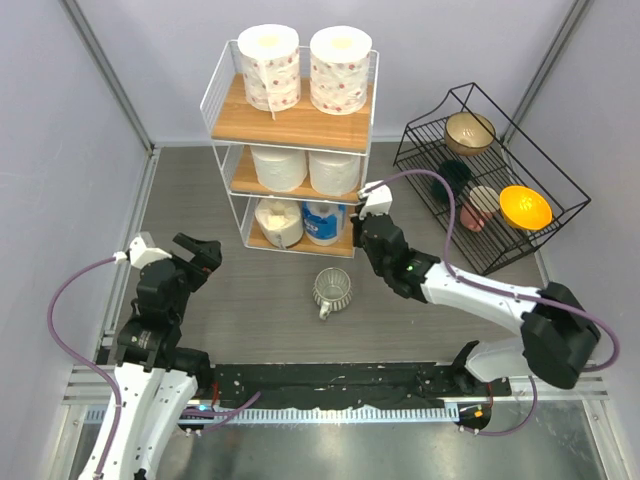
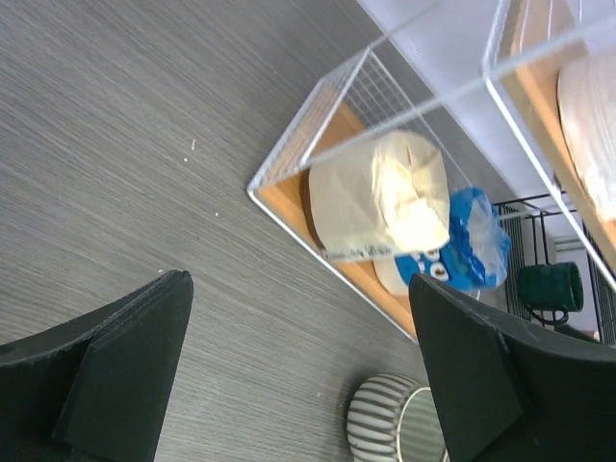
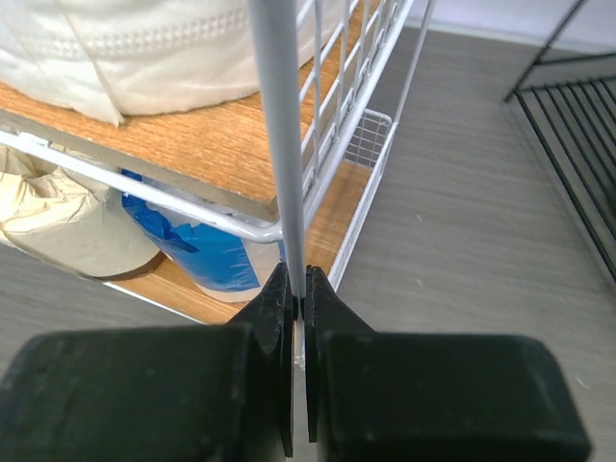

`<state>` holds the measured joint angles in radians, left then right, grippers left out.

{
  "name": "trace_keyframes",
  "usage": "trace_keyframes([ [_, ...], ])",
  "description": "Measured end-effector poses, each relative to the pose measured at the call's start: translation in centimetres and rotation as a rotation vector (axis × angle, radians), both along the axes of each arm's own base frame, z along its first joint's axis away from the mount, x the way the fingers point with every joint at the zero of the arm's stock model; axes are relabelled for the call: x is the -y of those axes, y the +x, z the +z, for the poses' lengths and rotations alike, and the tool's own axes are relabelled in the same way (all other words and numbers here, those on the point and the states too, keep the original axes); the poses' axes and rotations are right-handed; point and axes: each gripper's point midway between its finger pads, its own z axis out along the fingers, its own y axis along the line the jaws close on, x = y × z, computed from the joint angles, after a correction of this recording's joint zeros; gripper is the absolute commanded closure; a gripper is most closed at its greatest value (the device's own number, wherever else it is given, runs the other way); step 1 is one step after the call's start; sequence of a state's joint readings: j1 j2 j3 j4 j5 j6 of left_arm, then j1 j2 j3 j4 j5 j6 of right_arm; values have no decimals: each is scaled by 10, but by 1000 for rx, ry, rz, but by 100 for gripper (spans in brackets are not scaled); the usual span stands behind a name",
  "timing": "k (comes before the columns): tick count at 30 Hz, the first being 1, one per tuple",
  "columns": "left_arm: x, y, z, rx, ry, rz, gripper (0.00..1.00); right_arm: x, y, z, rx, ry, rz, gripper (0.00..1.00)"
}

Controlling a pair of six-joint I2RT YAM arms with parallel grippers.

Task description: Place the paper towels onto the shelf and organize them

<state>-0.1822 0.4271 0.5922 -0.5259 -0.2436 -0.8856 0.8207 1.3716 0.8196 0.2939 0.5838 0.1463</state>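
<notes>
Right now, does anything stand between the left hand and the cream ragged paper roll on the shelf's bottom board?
Only a thin front rail of the tall white wire shelf crosses before the cream roll. The ribbed glass mug stands aside from the open left hand.

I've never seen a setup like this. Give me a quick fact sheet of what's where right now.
Shelf: white wire, three wooden boards
Top board: two red-dotted rolls
Middle board: two plain white rolls
Bottom board: cream roll left, blue-wrapped roll right
Rolls off the shelf: none visible
Left tool: open, empty, over the table
Right tool: shut on the shelf's front corner wire
In front of shelf: glass mug
</notes>
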Motion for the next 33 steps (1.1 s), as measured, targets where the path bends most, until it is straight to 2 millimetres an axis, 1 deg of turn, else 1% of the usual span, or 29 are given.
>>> trace_keyframes([
  [6,0,-3,2,11,-3,-6,0,43,-35,-1,-35,4,-46,97],
  [8,2,-4,2,13,-7,-13,0,59,-46,-2,-44,7,-68,94],
  [9,3,-4,2,12,-8,-19,0,65,-52,-2,-48,7,-77,91],
  [10,4,-4,0,9,-8,-26,0,72,-56,-3,-53,7,-87,82],
  [12,5,-5,-1,5,-9,-35,0,81,-63,-3,-59,15,-105,75],
  [13,6,-5,-1,5,-9,-40,0,84,-65,-1,-55,26,-113,65],
  [15,7,-5,-1,4,-9,-47,0,89,-67,14,-23,79,-127,55],
  [16,8,-5,-1,4,-8,-52,0,90,-68,19,-11,99,-131,52],
  [17,8,-5,-1,4,-7,-55,0,92,-69,24,-3,114,-132,45],
  [20,9,-6,-2,4,1,-63,0,96,-74,31,6,145,-133,36],
  [23,10,-6,-2,3,4,-71,0,101,-82,38,8,177,-124,34],
  [27,11,-6,-1,6,2,-78,0,110,-95,61,41,245,-105,34],
  [33,14,-5,0,10,0,-95,0,131,-116,122,140,373,-93,34],
])
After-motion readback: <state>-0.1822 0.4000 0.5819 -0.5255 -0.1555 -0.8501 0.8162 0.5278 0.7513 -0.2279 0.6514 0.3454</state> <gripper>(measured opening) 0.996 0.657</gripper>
